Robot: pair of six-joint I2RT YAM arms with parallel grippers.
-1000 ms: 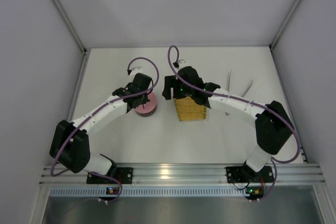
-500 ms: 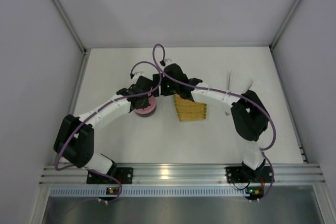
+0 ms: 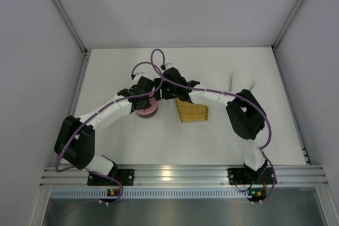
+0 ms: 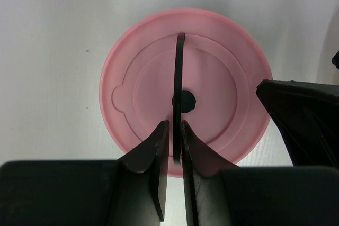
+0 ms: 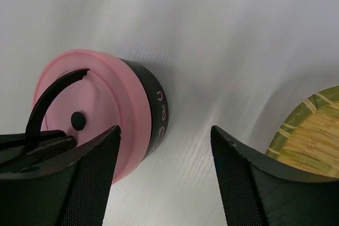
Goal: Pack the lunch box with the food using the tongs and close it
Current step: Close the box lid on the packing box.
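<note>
Straddling the upright black handle [image 4: 180,62] of the pink lid [image 4: 222,93], the left gripper [image 4: 174,130] has its fingers [image 4: 151,154] only a sliver apart. A thin gap shows on one side of the handle, so nothing is pinched. The lid sits on the lunch box [image 5: 154,101], left of the yellow woven tray [image 3: 193,113]. The right gripper [image 5: 165,133] hovers just beside the box on its far right, fingers [image 5: 85,183] spread wide and holding nothing. The tongs [image 3: 231,79] lie far right on the table [image 3: 212,62].

White table [image 3: 212,136] bears lunch box [image 3: 147,110], woven tray [image 3: 193,113], tongs [image 3: 231,79].
</note>
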